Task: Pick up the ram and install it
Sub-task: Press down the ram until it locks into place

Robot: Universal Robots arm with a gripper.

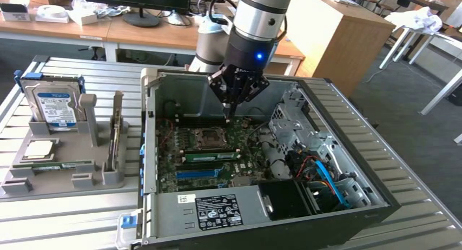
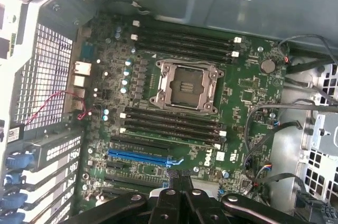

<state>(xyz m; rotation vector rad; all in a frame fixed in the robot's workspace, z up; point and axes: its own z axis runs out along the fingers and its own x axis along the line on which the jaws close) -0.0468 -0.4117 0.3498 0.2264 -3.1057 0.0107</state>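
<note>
the gripper [image 1: 229, 116] is seen closed and empty, poised over the motherboard [image 1: 209, 152] inside the open computer case [image 1: 361, 206], well above the memory slots beside the empty cpu socket [image 2: 185, 85]. the ram [image 1: 64, 164] is found well apart from it, outside the case toward the exterior view's left, laid flat in the grey holder tray [image 1: 43, 182] on the slatted surface [image 1: 58, 217]. its long axis is set across the exterior view, roughly parallel to the stick already seated in a memory slot [image 1: 211, 156] beneath the gripper.
</note>
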